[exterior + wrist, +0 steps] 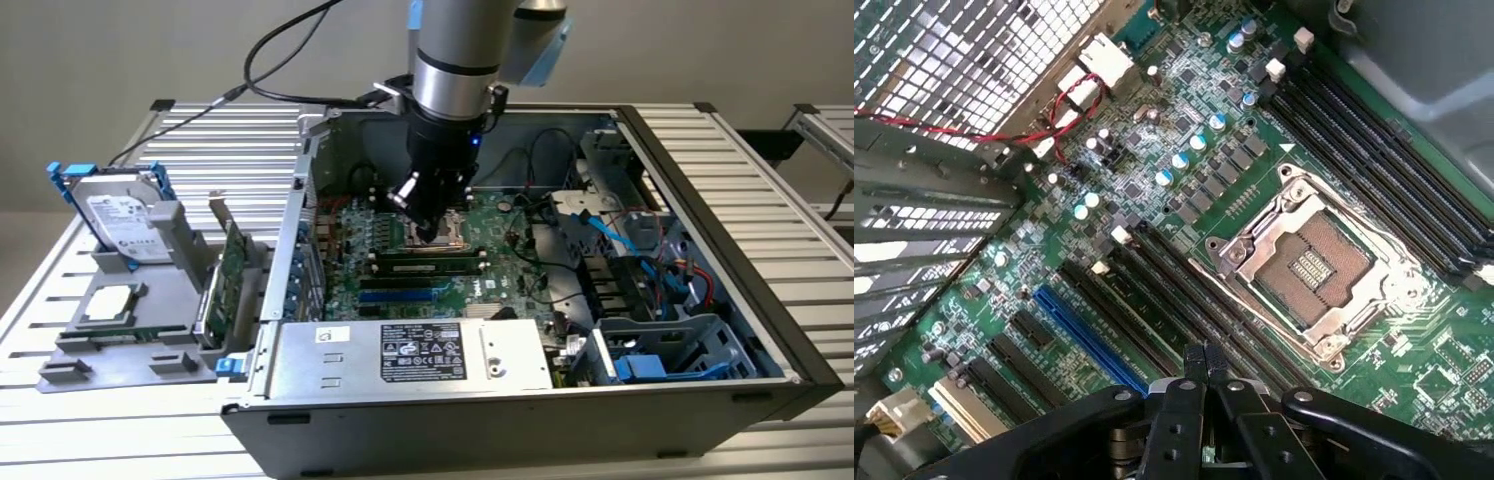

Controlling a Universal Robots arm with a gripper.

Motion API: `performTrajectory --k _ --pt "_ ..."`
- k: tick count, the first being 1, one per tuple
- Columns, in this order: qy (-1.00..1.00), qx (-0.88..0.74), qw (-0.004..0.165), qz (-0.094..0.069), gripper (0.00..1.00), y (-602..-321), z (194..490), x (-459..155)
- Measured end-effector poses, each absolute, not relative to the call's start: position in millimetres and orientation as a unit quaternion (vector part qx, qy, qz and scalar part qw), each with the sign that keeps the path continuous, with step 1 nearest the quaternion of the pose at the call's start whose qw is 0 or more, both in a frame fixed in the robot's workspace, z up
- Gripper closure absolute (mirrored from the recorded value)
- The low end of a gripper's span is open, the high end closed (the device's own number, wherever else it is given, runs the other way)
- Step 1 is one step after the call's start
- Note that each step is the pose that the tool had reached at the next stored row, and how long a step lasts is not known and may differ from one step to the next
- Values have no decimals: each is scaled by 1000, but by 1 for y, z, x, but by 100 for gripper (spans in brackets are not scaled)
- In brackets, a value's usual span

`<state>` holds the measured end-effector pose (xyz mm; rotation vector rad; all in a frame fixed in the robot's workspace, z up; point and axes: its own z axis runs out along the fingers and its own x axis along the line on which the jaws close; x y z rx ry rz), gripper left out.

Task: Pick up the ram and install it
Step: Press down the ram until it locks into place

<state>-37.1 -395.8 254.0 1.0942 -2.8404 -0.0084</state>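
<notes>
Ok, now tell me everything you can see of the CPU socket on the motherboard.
The CPU socket is a square silver metal frame around a brownish bed of fine contacts with a small gold patch in the middle. It is empty: no chip or cooler sits in it. A thin wire lever runs along one edge. It lies flat on the green motherboard, between two banks of black memory slots. Nothing touches it; the shut gripper is beside it, over one bank.

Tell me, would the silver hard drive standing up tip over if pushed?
Probably not easily: the hard drive stands in a gray holder that seems to brace it. Its metal case looks stiff, and it's likely heavy for its size.
</notes>
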Motion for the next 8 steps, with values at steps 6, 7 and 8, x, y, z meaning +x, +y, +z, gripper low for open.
performTrajectory --k 6,7,8 --pt "-944 325 49 -4 89 -396 257 -37" --pt "-946 319 49 -4 89 -396 257 -37" --pt "-948 314 49 -5 89 -396 257 -37"
